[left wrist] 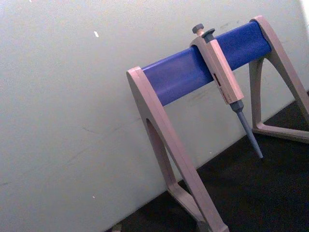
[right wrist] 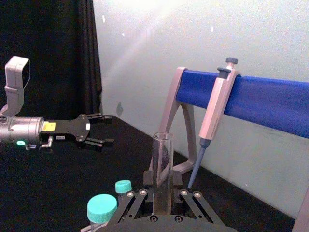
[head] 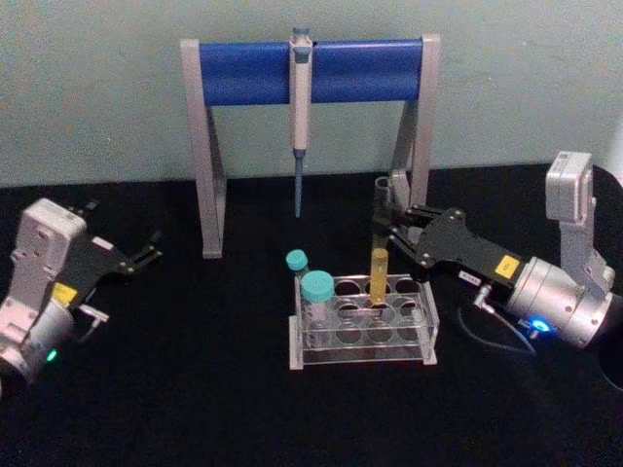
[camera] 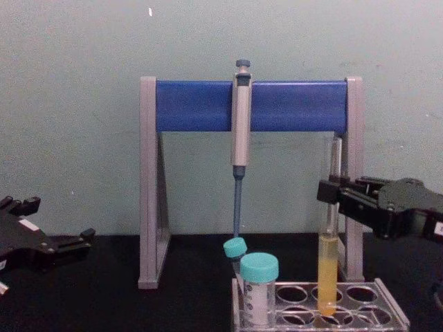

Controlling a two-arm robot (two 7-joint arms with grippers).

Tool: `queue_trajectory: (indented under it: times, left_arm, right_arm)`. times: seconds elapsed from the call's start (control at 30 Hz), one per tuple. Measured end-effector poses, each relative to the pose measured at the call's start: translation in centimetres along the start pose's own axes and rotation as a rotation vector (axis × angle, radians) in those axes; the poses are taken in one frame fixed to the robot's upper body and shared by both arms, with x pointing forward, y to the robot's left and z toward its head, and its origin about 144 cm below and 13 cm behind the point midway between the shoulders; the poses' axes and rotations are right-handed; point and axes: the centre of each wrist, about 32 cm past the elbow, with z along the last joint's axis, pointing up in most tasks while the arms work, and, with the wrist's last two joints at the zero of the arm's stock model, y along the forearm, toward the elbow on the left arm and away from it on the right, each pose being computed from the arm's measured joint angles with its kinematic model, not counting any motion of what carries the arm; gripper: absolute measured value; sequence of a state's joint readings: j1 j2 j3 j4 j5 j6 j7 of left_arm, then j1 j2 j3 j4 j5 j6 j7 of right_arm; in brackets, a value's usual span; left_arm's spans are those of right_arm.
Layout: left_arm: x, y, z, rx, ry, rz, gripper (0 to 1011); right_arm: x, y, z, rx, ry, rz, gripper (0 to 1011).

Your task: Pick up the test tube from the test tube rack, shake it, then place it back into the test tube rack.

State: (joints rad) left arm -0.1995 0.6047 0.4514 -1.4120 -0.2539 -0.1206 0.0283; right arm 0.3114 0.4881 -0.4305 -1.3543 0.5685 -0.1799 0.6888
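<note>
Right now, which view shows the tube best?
Chest: tube side-on, full length, yellow liquid clear, right gripper at its upper half. Head: tube foreshortened; right wrist: its clear top. Left gripper idle, far left.

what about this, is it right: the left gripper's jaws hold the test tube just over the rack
No: the right gripper holds the test tube just over the test tube rack, as the chest view shows; the left gripper sits open, apart.

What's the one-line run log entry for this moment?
right tool: shut on tube, high up | tube: upright, bottom just over rack | left tool: open, parked left
</note>
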Motion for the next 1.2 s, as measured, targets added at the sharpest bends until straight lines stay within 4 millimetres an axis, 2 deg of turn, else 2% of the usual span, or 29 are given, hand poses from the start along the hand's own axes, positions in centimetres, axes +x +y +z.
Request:
queue_trajectory:
  times: [1.2]
  left_arm:
    - [0.0, 0.0, 0.0, 0.000, 0.000, 0.000, 1001]
  right_arm:
    - [0.0, 0.4, -1.3, -0.073, 0.001, 0.008, 216]
